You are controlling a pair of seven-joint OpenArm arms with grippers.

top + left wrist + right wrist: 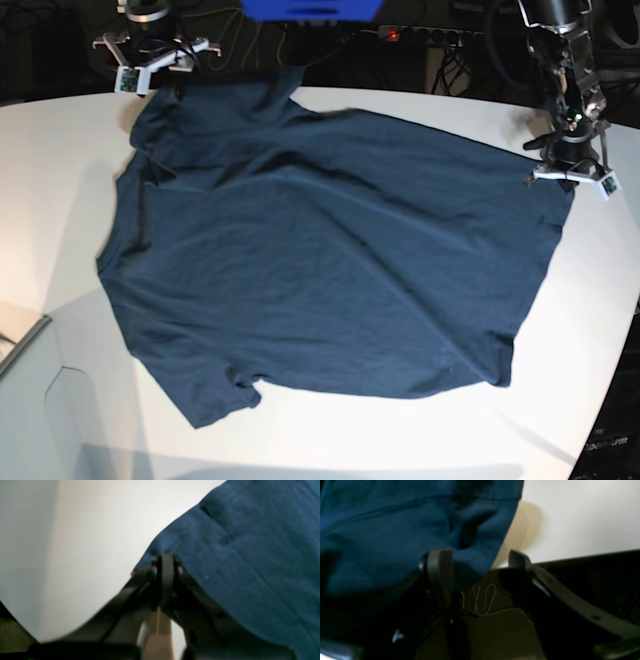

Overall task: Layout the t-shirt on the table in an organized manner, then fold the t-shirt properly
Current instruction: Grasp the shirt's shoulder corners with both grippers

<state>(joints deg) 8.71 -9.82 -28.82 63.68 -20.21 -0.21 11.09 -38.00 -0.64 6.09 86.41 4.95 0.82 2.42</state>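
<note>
Base view: the t-shirt lies spread but creased on the table, so laying out seems under way. Left wrist view: the left gripper pinches the shirt's edge. Right wrist view: the right gripper stands spread, cloth unclamped; next it likely needs a fresh pinch

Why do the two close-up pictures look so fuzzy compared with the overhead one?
Left wrist view: soft focus, t-shirt and shut left gripper blurred. Right wrist view: dim, murky, open right gripper smeared. Base view: sharp, evenly lit table.
</note>
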